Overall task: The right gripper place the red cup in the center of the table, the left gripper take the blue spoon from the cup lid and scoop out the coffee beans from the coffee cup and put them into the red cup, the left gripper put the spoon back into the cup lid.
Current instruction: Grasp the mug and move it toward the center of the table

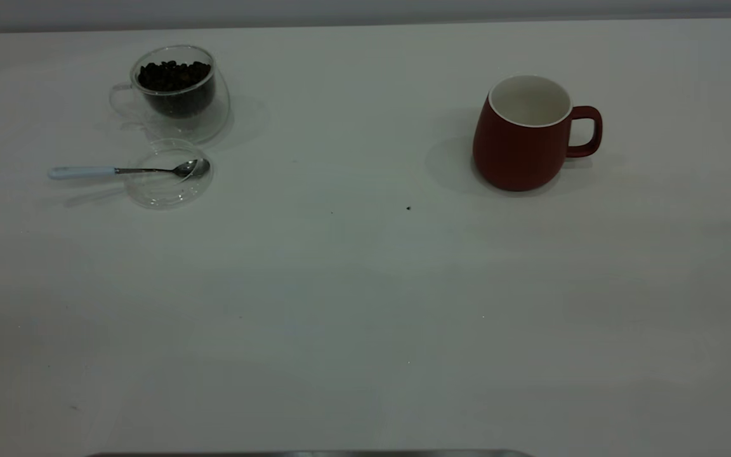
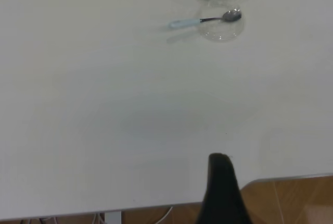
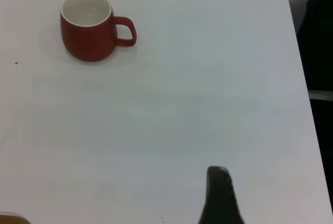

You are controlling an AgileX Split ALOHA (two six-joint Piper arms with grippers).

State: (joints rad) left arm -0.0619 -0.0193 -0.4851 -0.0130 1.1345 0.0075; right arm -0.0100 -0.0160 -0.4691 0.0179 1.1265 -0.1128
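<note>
Dark red matte cup [image 1: 521, 143] with a white inside stands upright on the right part of the wide white table [image 1: 353, 304], handle toward the right edge, well apart from the rest. At far left you have the clear glass coffee cup [image 1: 178, 95] holding dark coffee beans [image 1: 173, 75]; just in front lies the round clear glass lid [image 1: 169, 174] with the pale-blue-handled spoon [image 1: 124, 170] across it, bowl on the lid. Left gripper [image 2: 221, 187] and right gripper [image 3: 218, 195] each hover near the table's edge, holding nothing; you cannot tell whether either claw is apart or together.

table [image 1: 340, 304] centre: bare | obstacles: coffee cup [image 1: 178, 92], cup lid [image 1: 169, 184] left; red cup [image 1: 521, 136] right
</note>
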